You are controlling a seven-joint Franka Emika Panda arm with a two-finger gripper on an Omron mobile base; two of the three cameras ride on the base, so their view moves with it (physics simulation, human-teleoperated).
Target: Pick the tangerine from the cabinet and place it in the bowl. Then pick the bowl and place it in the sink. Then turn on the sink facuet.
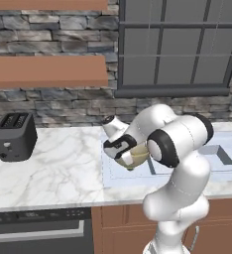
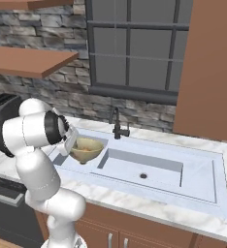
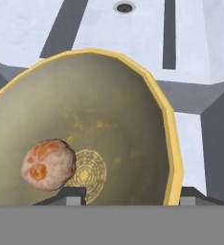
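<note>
Here, with the tangerine [image 3: 48, 165] already lying inside, the gripper [image 3: 128, 194] is clamping the bowl's [image 2: 87, 148] rim and carrying it toward the sink [image 2: 149, 170], the faucet [image 2: 117, 122] remaining untouched.

The bowl [image 2: 87, 149], dull gold-olive with a yellow rim, is hanging upright above the smaller left basin of the sink [image 2: 198, 179], beside the larger one. The tangerine [image 3: 48, 164] is lying inside it, off-centre near the base. The black sink facuet [image 2: 117, 124] is standing behind the basins.
</note>
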